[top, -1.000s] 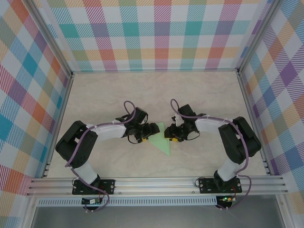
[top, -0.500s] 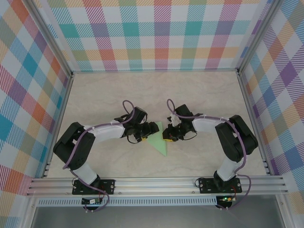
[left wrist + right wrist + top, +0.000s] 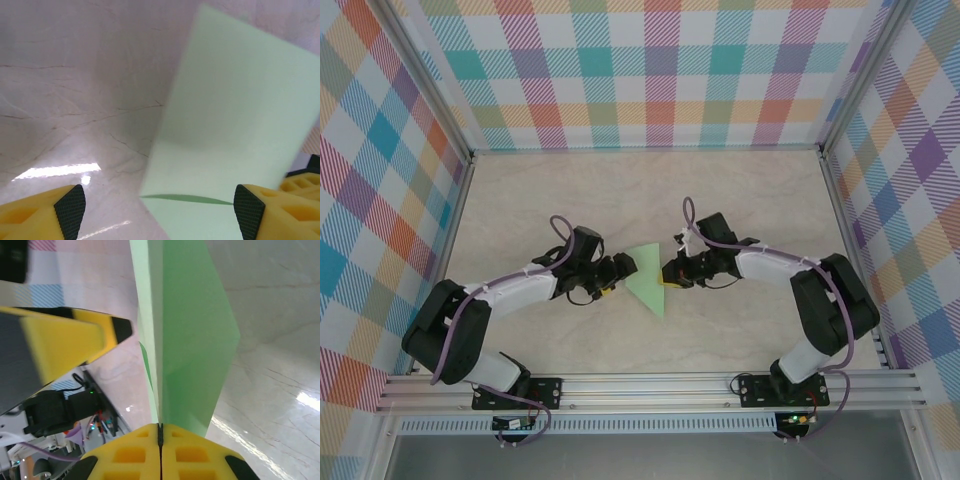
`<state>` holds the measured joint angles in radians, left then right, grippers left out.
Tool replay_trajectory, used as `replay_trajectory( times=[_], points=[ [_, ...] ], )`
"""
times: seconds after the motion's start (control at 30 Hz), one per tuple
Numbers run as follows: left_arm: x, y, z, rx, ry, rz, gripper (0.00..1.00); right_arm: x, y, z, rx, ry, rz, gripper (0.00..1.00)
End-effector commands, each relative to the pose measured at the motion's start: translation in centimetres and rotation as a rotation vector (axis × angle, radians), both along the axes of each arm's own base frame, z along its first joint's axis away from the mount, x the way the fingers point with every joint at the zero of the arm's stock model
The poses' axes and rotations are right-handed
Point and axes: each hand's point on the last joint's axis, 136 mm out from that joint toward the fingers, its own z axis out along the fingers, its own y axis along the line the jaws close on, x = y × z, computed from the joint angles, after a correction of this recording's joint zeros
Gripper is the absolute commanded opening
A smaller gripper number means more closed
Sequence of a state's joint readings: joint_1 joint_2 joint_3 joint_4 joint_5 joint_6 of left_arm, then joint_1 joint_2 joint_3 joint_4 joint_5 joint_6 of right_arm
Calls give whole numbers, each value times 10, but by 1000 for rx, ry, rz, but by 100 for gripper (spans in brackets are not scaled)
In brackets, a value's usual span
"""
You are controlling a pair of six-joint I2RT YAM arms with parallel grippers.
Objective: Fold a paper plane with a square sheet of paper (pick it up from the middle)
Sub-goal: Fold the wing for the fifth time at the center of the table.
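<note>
Paper first: the square sheet of paper (image 3: 644, 281), pale mint green and folded into a pointed triangle, sits near the middle of the marbled table (image 3: 570, 190), between the two arms, with its narrow tip toward the near edge and its broad end toward the far wall. In the left wrist view the sheet (image 3: 235, 125) throws a soft shadow on the table beside it; whether it rests flat cannot be told. The right gripper (image 3: 667, 279) has it by the right edge. In the right wrist view the yellow fingers (image 3: 160, 442) are pressed together with the layered fold (image 3: 192, 330) pinched between them, and the sheet stands away from them edge-on. The left gripper (image 3: 617, 269) is at the sheet's left side with its jaws spread wide (image 3: 159, 212) and a corner of the sheet between the black tips, gripping nothing. Plaid walls (image 3: 650, 70) surround the table.
</note>
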<state>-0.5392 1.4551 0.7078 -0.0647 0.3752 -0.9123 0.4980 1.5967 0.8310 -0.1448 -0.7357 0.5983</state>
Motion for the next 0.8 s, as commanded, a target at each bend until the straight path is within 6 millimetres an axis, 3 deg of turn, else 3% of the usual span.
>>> replay_trajectory(
  times=[0.0, 0.33, 0.5, 0.77],
  points=[
    [8, -7, 18, -150, -29, -5, 81, -3, 4, 24, 115, -5, 22, 6],
    [25, -27, 46, -373, -91, -99, 73, -10, 7, 45, 205, -13, 83, 7],
    [28, -22, 52, -401, -119, -114, 61, -14, 8, 46, 218, -9, 118, 7],
    [21, -20, 56, -379, -136, -160, 34, -14, 4, 29, 175, 24, 116, 8]
  ],
)
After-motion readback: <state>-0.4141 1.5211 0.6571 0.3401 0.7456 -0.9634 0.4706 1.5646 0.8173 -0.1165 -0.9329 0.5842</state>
